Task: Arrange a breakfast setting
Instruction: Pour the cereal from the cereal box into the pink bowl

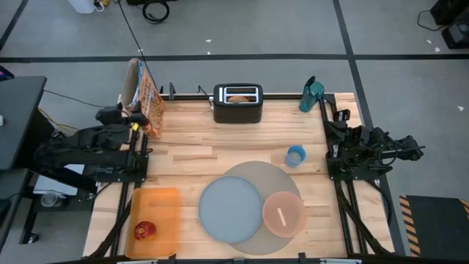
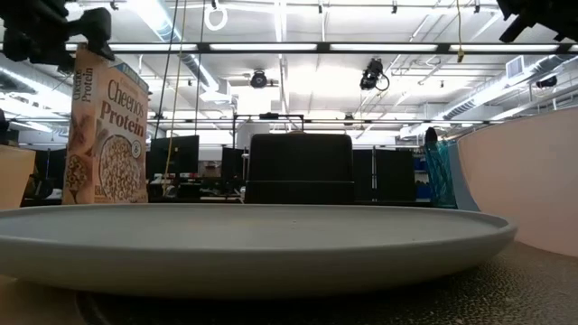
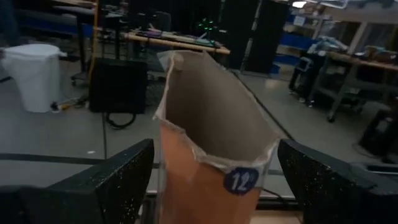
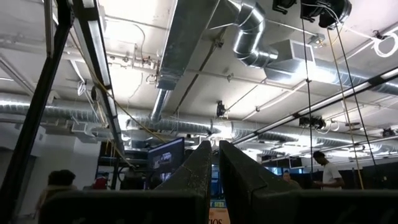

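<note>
A cereal box stands upright at the table's far left, its torn top open. My left gripper is open at the box's upper part, one finger on either side with gaps showing; it also shows in the high view. A grey-blue plate and a pink bowl holding a spoon rest on the round grey mat. A red fruit lies on the orange tray. A bagel sits in the black toaster. My right gripper is shut, pointing up beside the table's right edge.
A teal tumbler stands at the far right corner. A small blue cup stands right of centre, just beyond the mat. The arm frames line both table sides. People show in the room behind.
</note>
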### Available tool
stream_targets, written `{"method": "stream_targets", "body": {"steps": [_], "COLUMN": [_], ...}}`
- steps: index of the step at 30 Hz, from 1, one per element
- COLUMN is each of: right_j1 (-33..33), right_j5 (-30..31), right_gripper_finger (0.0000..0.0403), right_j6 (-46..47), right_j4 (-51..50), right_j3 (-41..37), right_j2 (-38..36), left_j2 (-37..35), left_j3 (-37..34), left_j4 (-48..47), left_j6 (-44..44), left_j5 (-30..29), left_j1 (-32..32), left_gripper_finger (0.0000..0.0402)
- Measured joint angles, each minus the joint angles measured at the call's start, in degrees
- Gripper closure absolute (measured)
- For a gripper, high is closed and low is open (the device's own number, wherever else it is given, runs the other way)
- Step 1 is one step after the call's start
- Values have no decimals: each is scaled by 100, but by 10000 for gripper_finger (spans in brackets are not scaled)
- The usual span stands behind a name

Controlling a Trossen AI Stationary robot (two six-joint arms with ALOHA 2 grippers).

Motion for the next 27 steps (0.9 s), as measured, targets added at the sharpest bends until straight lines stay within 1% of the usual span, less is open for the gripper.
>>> {"method": "stream_targets", "body": {"steps": [4,9,12,15,17,18,22,27], "right_j1": [0,0,0,0,0,0,0,0], "right_j5": [-1,-2,-3,-7,-5,-5,-5,-5], "right_gripper_finger": [365,365,365,365,365,365,365,365], "right_j6": [13,140,204,281,283,283,283,283], "right_j4": [-18,-91,-154,-219,-247,-249,-246,-245], "right_j3": [0,0,0,0,0,0,0,0], "right_j2": [0,0,0,0,0,0,0,0], "left_j2": [461,1046,1284,1375,1382,1378,1378,1371], "left_j3": [0,0,1,0,-1,-27,-358,-1105], "left_j4": [-200,-219,-409,-1093,-1525,-1572,-1087,-325], "left_j6": [-145,-268,-543,-1120,-1550,-1688,-1659,-1621], "left_j5": [171,269,783,1304,1410,1431,1498,1585], "left_j1": [204,442,623,867,940,935,869,888], "left_gripper_finger": [51,51,51,51,53,54,58,58]}}
